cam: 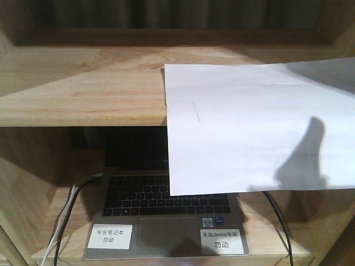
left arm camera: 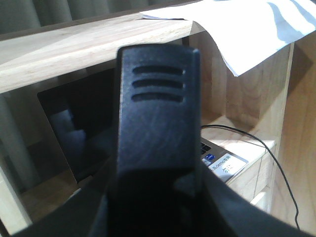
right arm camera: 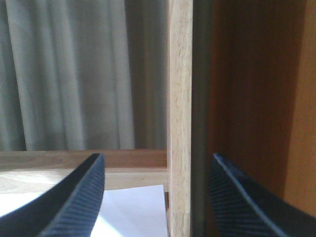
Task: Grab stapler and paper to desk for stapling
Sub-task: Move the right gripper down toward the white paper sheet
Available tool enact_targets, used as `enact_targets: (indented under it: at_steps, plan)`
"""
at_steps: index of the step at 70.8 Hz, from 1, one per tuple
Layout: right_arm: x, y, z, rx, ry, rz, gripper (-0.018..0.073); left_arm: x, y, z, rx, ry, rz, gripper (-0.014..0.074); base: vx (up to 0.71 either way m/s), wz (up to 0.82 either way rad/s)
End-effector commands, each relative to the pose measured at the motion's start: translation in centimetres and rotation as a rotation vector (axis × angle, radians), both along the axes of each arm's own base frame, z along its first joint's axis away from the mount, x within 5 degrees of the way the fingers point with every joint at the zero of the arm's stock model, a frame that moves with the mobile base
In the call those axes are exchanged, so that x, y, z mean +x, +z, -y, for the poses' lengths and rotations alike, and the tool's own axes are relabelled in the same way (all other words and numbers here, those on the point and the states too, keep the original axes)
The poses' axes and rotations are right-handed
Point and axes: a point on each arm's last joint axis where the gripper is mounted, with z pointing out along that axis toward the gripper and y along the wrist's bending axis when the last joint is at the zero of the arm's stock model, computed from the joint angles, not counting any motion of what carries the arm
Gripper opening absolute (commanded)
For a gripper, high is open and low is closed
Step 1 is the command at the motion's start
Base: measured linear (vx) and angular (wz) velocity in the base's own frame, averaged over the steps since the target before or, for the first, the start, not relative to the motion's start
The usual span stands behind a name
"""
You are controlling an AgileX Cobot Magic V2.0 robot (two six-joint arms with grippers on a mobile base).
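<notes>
The light wooden shelf unit [cam: 83, 94] bore the paper [cam: 249, 127] on its upper board, drooping over the front edge; an open laptop [cam: 166, 208] sat on the lower board.

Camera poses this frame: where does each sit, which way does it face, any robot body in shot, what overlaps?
Front: faces the shelf unit head-on; paper draped over the upper board, laptop below; no robot body.
Left wrist: behind the left fingers, angled at that shelf; the stapler, apparently gripped, fills the middle.
Right wrist: behind the open right fingers, facing the shelf's upright post and a curtain.
Shared: paper in all three; laptop in front and left wrist.
</notes>
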Motion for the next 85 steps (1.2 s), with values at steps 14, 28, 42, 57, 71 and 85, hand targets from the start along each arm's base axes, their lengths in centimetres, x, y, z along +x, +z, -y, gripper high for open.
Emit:
enact_targets:
  at_steps: [14,28,42,57,71,85]
  plan:
    - [0.0,1.2,0.1,-0.01,-0.01,0.079,0.0433,0.0,1.7,-0.1,-0.084,0.008,0.094,-0.0006,0.0,0.0]
    - [0.0,1.2,0.1,-0.01,-0.01,0.079,0.0433,0.0,1.7,-0.1,-0.084,0.008,0.094,-0.0006,0.0,0.0]
    - [0.0,1.2,0.1,-0.01,-0.01,0.08,0.0482,0.0,1.7,-0.1,-0.084,0.008,0.094,-0.0006,0.0,0.0]
    - [0.0,1.2,0.1,0.016,-0.006,0.081,0.0729,0.0,1.7,-0.1,-0.084,0.008,0.094,-0.0006,0.0,0.0]
    - [-0.1,1.6,0.1,0.189,0.021,0.126,0.0713,0.0,1.7,-0.1,-0.084,0.008,0.094,-0.0006,0.0,0.0]
    - [-0.4,2.9,0.2,0.784,0.177,0.289,0.0673,0.0,1.7,-0.1,-0.084,0.008,0.094,-0.0006,0.0,0.0]
